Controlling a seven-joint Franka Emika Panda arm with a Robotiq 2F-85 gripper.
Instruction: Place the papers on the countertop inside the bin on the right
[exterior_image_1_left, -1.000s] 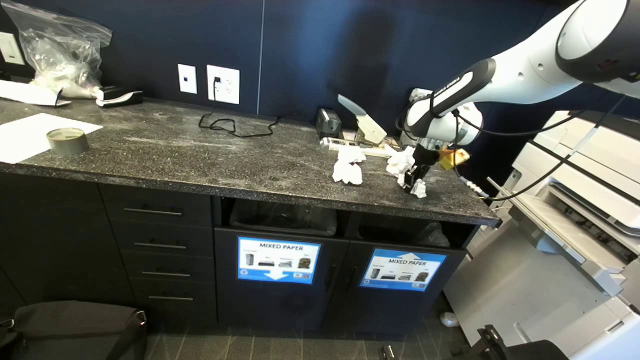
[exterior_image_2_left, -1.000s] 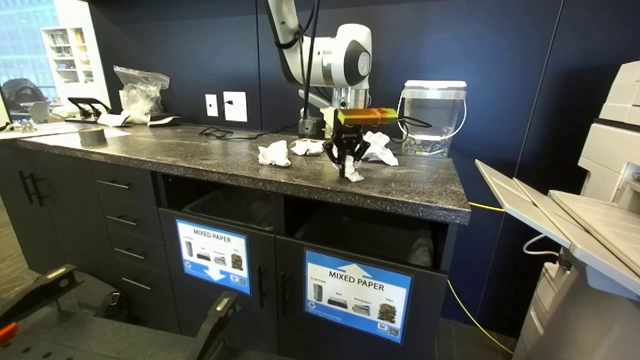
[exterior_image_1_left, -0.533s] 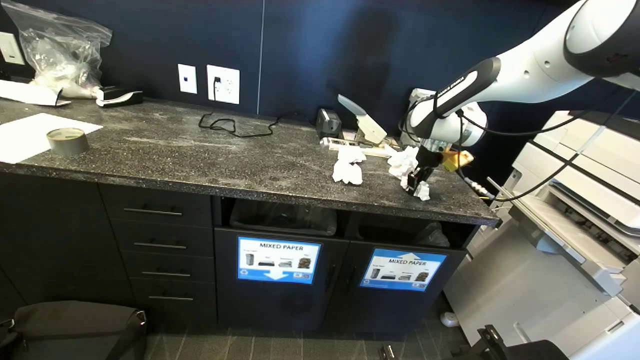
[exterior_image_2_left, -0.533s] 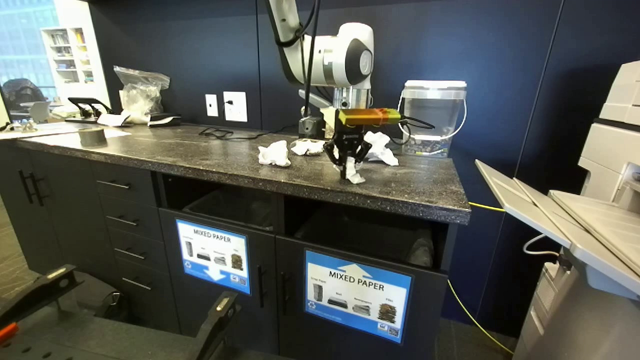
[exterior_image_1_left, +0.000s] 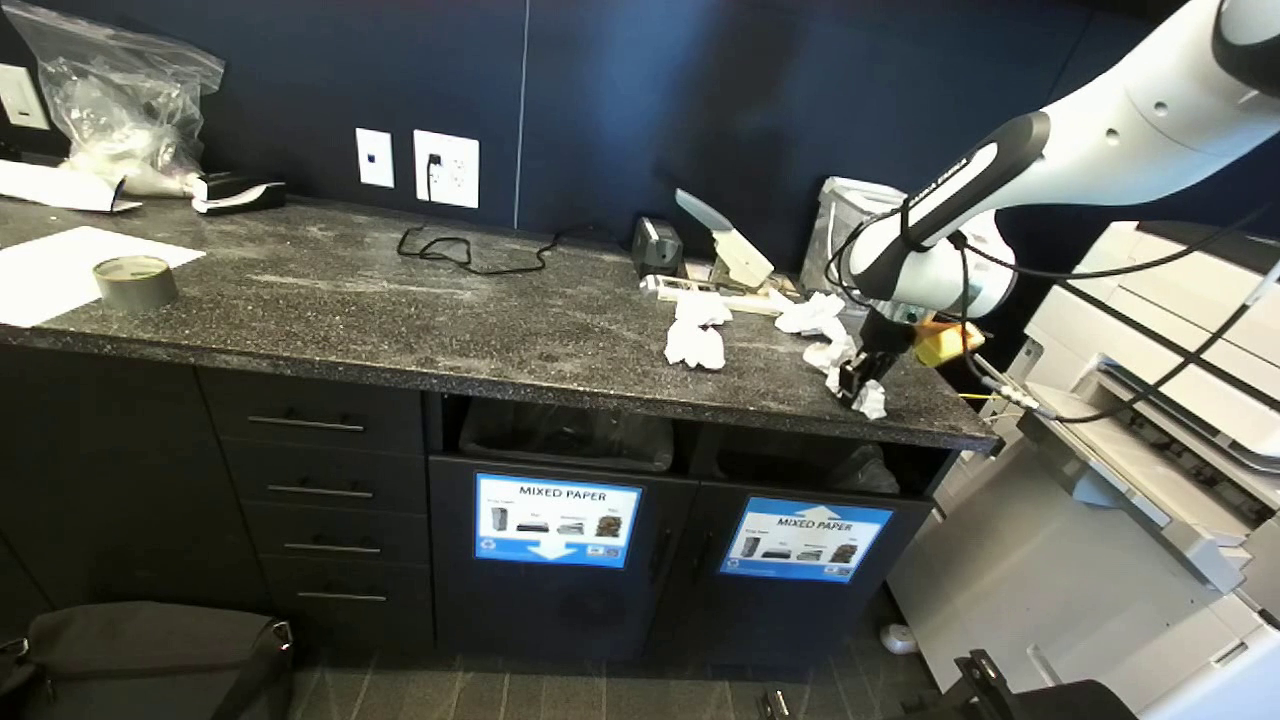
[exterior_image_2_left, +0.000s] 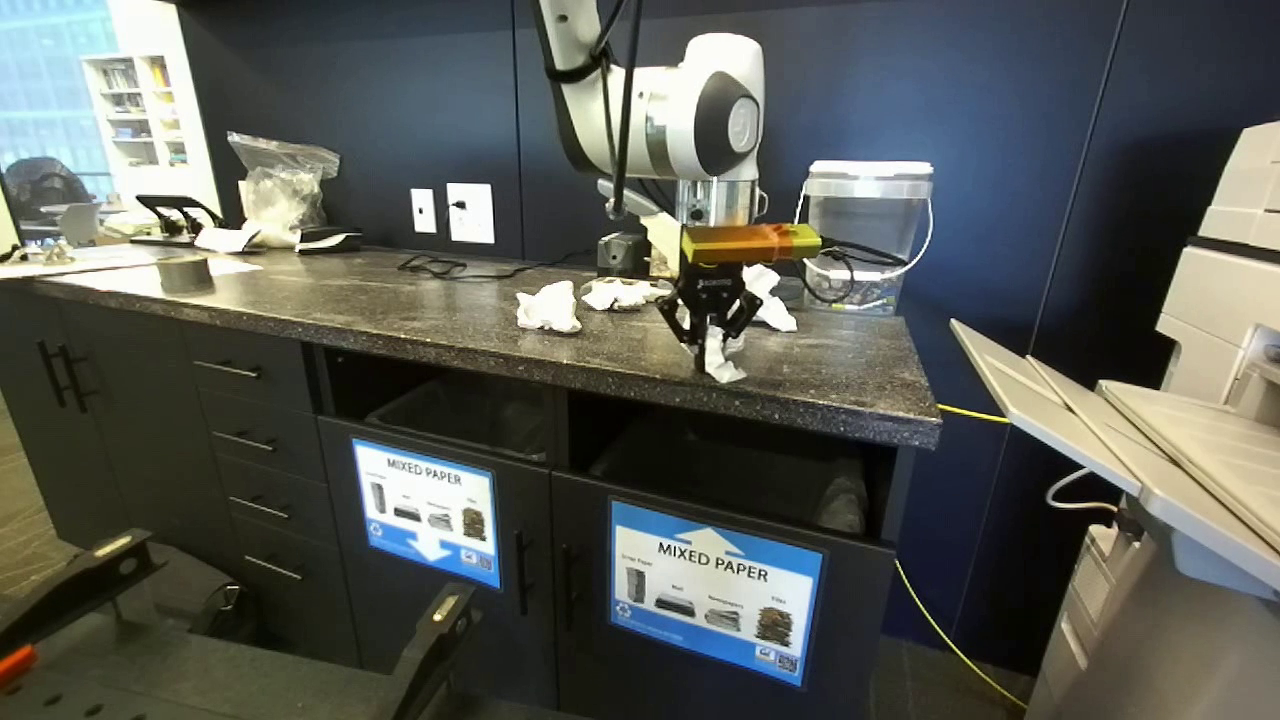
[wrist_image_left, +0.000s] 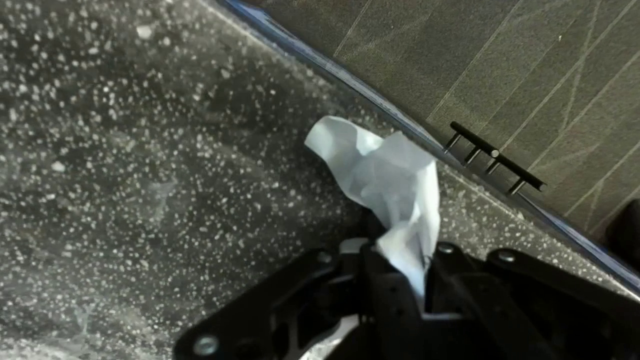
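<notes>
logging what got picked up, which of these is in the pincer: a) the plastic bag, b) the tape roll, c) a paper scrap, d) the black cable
c, since the wrist view shows a crumpled white scrap pinched in the pincer.

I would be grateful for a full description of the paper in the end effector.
The white paper looks thin, crumpled and creased. It narrows where the end effector pinches it; the wider part fans out beyond, over the countertop near its edge. I cannot tell whether it touches the surface.
</notes>
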